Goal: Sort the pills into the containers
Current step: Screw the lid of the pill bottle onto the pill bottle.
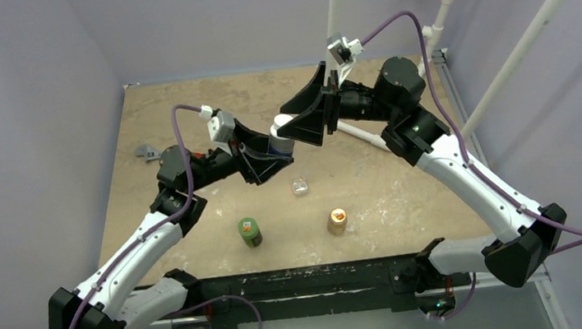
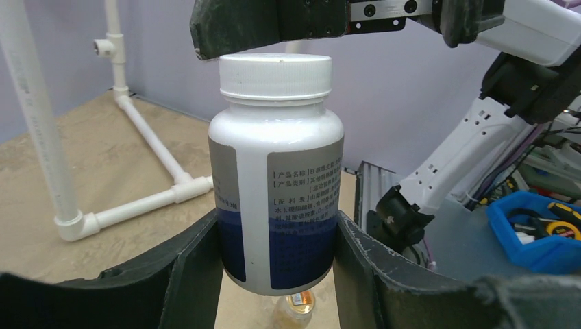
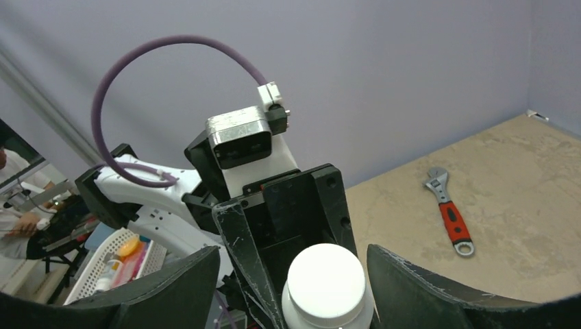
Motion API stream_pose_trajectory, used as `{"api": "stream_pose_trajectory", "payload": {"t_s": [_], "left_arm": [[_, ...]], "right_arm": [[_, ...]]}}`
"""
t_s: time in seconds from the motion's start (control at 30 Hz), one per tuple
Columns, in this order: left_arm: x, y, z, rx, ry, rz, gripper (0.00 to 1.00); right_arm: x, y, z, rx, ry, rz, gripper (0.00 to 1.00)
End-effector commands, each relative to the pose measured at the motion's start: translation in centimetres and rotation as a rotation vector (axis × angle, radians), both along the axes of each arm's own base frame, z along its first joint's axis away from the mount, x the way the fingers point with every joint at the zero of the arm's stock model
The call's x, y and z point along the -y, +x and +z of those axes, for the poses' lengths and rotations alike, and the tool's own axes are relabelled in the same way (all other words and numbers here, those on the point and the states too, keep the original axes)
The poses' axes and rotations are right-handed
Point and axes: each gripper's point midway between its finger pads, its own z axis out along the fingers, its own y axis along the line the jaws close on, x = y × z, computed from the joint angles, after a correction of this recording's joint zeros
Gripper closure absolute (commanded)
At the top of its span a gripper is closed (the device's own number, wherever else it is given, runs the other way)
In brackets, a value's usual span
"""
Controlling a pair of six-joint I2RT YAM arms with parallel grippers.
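clamping the white bottle point(image 2: 274, 164) low on its labelled body, the left gripper point(image 2: 277, 247) has both fingers pressed flat against its sides and carries it off the table point(image 1: 406, 184), cap uppermost. the right gripper point(image 3: 291, 274) sits at the bottle's white cap point(image 3: 325, 281) with its jaws spread wide, one finger on each side of the cap and a gap showing on only one side. nearer the arm bases, the small clear case point(image 1: 300, 186) rests on the table below the two grippers, apart from both. any pills in it are too small to make out. closer still stand a green bottle point(image 1: 249, 232) and a tan-orange bottle point(image 1: 337, 221), side by side but apart. a red-handled wrench point(image 3: 449, 212) lies near the table's far left edge.
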Motion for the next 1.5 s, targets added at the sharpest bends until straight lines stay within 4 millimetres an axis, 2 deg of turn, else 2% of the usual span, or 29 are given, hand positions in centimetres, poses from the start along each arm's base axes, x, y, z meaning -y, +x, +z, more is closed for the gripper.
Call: {"api": "stream_pose_trajectory", "payload": {"t_s": [0.0, 0.47, 0.53, 0.83, 0.93, 1.0, 1.13, 1.2, 1.3, 1.47], "left_arm": [[0.1, -2.0, 2.3, 0.033, -0.094, -0.132, 1.0], [0.2, -2.3, 3.3, 0.053, -0.133, -0.179, 1.0], [0.2, -2.2, 3.3, 0.053, -0.132, -0.179, 1.0], [0.3, -1.5, 2.7, 0.027, -0.113, -0.155, 1.0], [0.0, 0.0, 2.3, 0.012, -0.086, -0.063, 1.0], [-0.7, 1.7, 1.9, 0.002, -0.051, 0.063, 1.0], [-3.3, 4.6, 2.2, 0.047, 0.014, 0.337, 1.0], [-3.9, 5.3, 2.4, 0.075, 0.064, 0.432, 1.0], [-4.4, 5.9, 2.8, 0.131, 0.132, 0.569, 1.0], [-4.0, 6.3, 3.6, 0.217, 0.199, 0.682, 1.0]], "right_arm": [[0.0, -1.2, 1.1, 0.081, 0.027, 0.073, 0.24], [-0.6, -0.4, 0.1, 0.031, 0.02, 0.082, 0.35], [-0.6, -0.5, 0.2, 0.03, 0.024, 0.086, 0.39], [-0.3, 0.1, 0.6, 0.01, 0.035, 0.026, 0.71], [-0.2, 0.7, 0.3, -0.018, 0.026, -0.015, 0.78], [0.1, 1.4, 0.0, -0.045, 0.014, -0.07, 0.83], [1.0, 4.6, -0.9, -0.127, -0.036, -0.285, 0.89], [1.3, 6.2, -1.6, -0.172, -0.08, -0.415, 0.9], [1.2, 7.4, -2.8, -0.212, -0.162, -0.58, 0.91], [-0.6, 7.7, -4.6, -0.29, -0.221, -0.65, 0.95]]}}
